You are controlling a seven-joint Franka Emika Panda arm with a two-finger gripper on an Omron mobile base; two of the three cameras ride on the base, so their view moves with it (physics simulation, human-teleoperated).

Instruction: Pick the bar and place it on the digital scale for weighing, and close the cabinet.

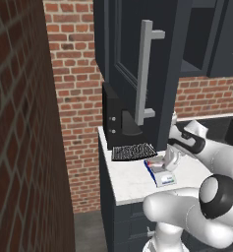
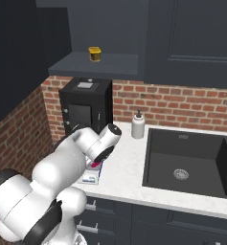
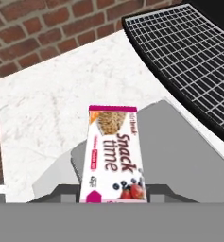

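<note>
The bar (image 3: 114, 156), pale with "Snack time" print and a magenta end, sits between my gripper's (image 3: 114, 194) fingers, which are shut on its near end. It hangs just over the grey top plate of the digital scale (image 3: 179, 156). In the left base view my gripper (image 1: 168, 165) is low over the scale (image 1: 161, 175) on the white counter, with a bit of pink bar (image 1: 156, 161) showing. The navy cabinet door (image 1: 123, 59) stands open, its grey bar handle (image 1: 145, 74) facing me. From the right, the scale (image 2: 89, 179) peeks out under my arm.
The black appliance's wire-grid drip tray juts out just behind the scale. A black boxy appliance (image 2: 86, 107) stands at the counter's back corner by the brick wall (image 1: 19, 123). A soap bottle (image 2: 138, 125) and dark sink (image 2: 191, 162) lie to the right. A yellow jar (image 2: 94, 53) sits on the cabinet shelf.
</note>
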